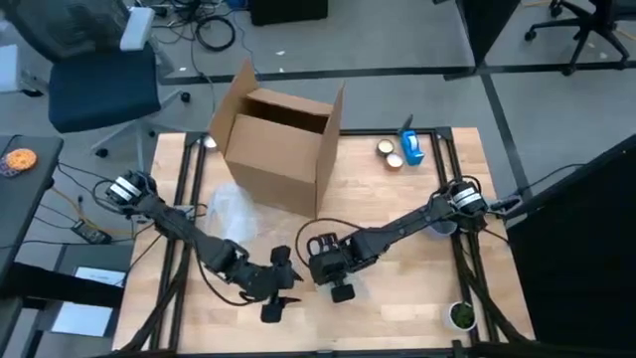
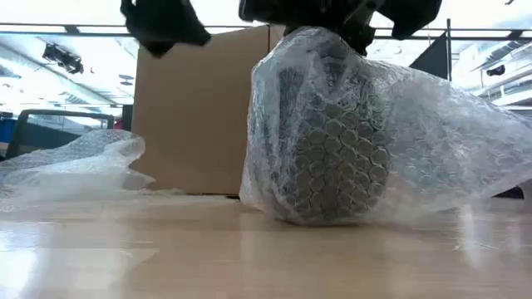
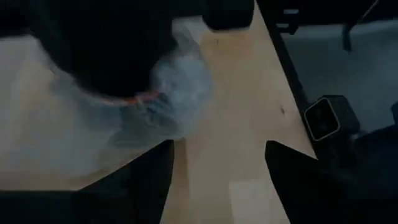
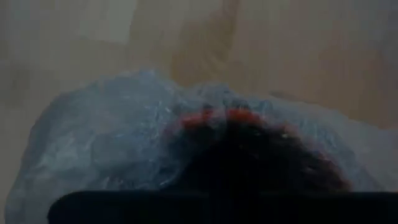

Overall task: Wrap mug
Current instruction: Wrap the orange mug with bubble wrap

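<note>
A dark mug with a red rim, bundled in bubble wrap [image 2: 332,141], rests on the wooden table near its front middle. My right gripper [image 2: 332,21] sits on top of the bundle and covers it in the high view [image 1: 333,270]. The right wrist view shows the mug [image 4: 249,155] close up through the wrap. My left gripper [image 1: 278,296] hovers just left of the bundle, open and holding nothing. In the left wrist view the bundle [image 3: 168,99] lies ahead of its spread fingers. A loose tail of wrap [image 2: 465,158] trails on the table. My right gripper comes down from above onto the top of the wrapped bundle [image 2: 328,41], where the wrap rises to its fingers. The gripper's own body hides whether the fingers pinch the wrap alone or the mug through it. The bundle's underside rests on the table.
An open cardboard box [image 1: 278,139] stands at the far middle. A loose sheet of bubble wrap [image 1: 224,214] lies left of centre. Tape rolls [image 1: 390,152] and a blue object [image 1: 410,147] sit at the far right, and a small green object [image 1: 460,315] at the near right.
</note>
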You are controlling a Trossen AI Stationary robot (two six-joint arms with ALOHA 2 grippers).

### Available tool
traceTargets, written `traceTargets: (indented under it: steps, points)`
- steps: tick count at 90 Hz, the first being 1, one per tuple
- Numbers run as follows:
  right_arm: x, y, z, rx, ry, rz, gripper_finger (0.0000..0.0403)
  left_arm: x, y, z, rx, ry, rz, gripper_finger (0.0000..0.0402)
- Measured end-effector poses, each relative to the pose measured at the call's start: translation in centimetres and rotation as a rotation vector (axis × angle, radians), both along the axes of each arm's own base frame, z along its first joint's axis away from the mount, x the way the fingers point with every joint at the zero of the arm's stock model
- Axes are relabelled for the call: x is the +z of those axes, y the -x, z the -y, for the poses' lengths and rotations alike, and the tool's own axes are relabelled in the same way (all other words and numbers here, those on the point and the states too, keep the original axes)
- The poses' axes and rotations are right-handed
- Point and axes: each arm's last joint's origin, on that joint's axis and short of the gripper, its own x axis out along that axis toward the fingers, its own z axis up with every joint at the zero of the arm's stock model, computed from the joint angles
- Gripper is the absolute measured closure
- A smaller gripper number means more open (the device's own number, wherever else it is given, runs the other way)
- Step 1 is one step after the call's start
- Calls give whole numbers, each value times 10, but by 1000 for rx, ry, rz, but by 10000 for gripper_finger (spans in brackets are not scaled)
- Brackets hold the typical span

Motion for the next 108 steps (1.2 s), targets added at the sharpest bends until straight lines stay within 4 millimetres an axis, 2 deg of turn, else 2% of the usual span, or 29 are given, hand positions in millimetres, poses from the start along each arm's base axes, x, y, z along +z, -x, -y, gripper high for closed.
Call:
traceTargets:
  steps: [13,27,39,58,65,74,80,89,102,108]
  points:
    - [3,-4,7,29,-73,-19,402,-37,-9,1,28,18,-20,163]
    - [15,-12,11,51,-124,-6,403,-63,-23,1,53,-9,-67,163]
    - [40,-13,11,40,-101,5,403,-72,-33,4,59,-16,-84,163]
    - [84,-5,11,-9,-74,-55,403,-70,-40,8,44,1,-76,163]
    - [101,-3,4,-16,-74,-19,403,-69,-40,8,43,1,-76,163]
    - [112,-1,-13,21,-117,32,403,-69,-40,8,42,2,-74,163]
    - [110,1,-22,46,-131,40,403,-68,-40,9,42,3,-74,163]
    - [94,5,-29,61,-115,-1,403,-68,-41,9,42,4,-71,163]
    - [59,6,-21,18,-79,-69,403,-64,-40,9,27,19,-69,163]
    - [51,7,-13,-16,-54,-71,403,-61,-40,10,15,20,-85,163]
